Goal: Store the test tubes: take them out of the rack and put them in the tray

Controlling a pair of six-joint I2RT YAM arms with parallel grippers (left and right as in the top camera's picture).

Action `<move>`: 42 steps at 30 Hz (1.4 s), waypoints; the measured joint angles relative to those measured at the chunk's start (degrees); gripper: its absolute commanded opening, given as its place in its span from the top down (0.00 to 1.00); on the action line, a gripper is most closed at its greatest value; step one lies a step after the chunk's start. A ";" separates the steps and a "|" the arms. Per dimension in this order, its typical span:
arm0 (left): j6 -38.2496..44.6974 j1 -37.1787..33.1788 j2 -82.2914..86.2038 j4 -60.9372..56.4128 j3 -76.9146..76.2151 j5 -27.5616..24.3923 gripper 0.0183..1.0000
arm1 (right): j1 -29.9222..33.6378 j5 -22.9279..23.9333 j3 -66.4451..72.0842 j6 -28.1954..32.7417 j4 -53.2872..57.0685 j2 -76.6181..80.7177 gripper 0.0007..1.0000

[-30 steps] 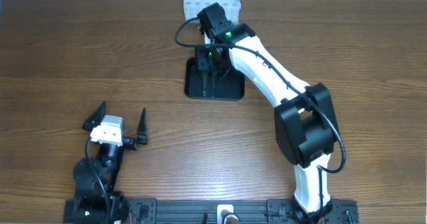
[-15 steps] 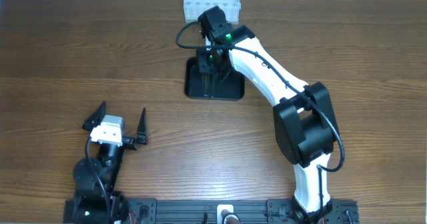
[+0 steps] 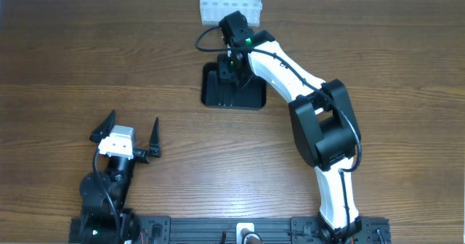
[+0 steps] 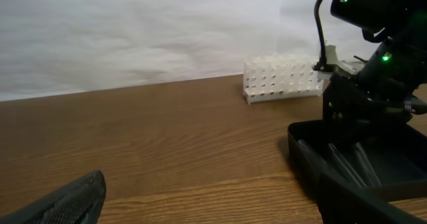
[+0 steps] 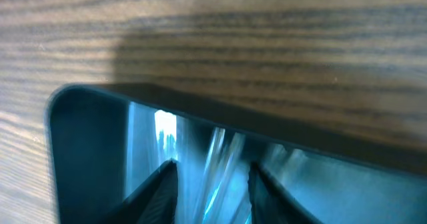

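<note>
Placing step of the storage task. The right gripper hangs low inside the black tray, its fingers spread to either side of a clear test tube that lies lengthwise between them. The gap looks wider than the tube, so the tube is judged to be resting on the tray floor rather than pinched, though contact at the pads cannot be made out. Further test tubes lie side by side on the tray floor directly beneath and just beside this gripper. The white test tube rack stands on the tabletop just beyond the gripper, past the tray's far wall and apart from it. Whether any tubes are left standing in its holes cannot be told. The left gripper sits well apart from the tray, near its own arm's base, fingers spread wide and holding nothing. The step in hand is judged to be the set-down of one tube. The next move calls for a straight lift clear of the tray walls without dragging the neighbouring tubes. Whether a further reach over to the rack should follow depends on whether it still holds any tubes.
</note>
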State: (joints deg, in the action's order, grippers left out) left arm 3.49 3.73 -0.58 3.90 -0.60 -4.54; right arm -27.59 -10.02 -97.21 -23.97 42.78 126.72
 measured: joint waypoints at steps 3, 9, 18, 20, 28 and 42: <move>0.00 0.00 0.00 0.00 0.00 0.00 0.00 | 0.31 0.02 0.00 -0.13 -0.98 0.00 0.45; 0.00 0.00 0.00 0.00 0.00 0.00 0.00 | 0.31 0.02 0.00 0.11 -2.51 -0.11 0.39; 0.00 0.00 0.00 0.00 0.00 0.00 0.00 | 0.42 3.21 0.04 4.42 -2.86 -13.81 0.27; 0.00 0.00 0.00 0.00 0.00 0.00 0.00 | 0.63 7.21 0.02 6.54 -5.29 -19.58 0.25; 0.00 0.00 0.00 0.00 0.00 0.00 0.00 | 3.37 19.56 -0.50 13.64 -20.26 -21.31 0.18; 0.00 0.00 -0.02 0.00 0.00 0.00 0.00 | 8.52 22.64 -0.24 17.14 -41.90 1.29 0.14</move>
State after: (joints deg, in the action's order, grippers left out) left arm 3.49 3.73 -0.60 3.90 -0.60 -4.54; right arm -19.07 12.62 -97.45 -6.83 0.89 128.01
